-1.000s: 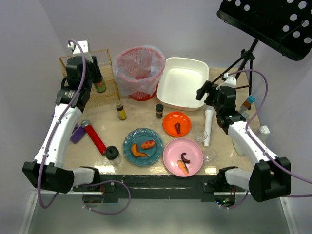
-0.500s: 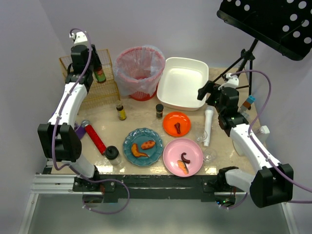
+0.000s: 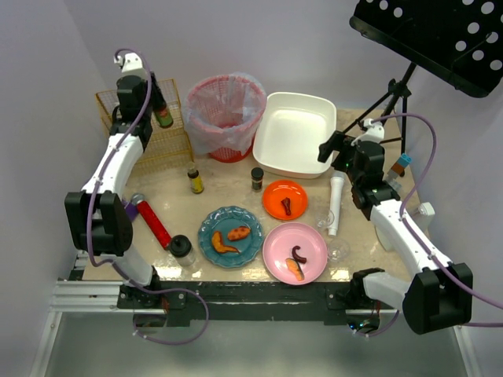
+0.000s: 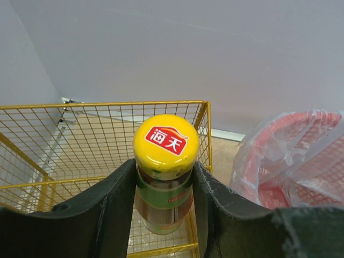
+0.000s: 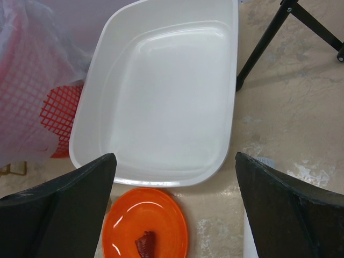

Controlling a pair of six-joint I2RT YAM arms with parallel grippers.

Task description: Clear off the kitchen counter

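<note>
I read 海天 in white on the red badge of the bottle's (image 4: 165,161) yellow cap. My left arm stretches to the upper left of the overhead view, with the left pincer (image 4: 164,177) clamped on that bottle over the wire basket (image 4: 107,105). The right pincer (image 5: 173,157) stands apart above the white tub (image 5: 161,107). The worktop (image 3: 225,188) fills the overhead view's centre.

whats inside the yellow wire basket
A yellow-capped bottle, held by the left gripper, is upright in the basket. Its mesh floor looks otherwise bare; the fingers hide the near part and whether the bottle rests down.
</note>
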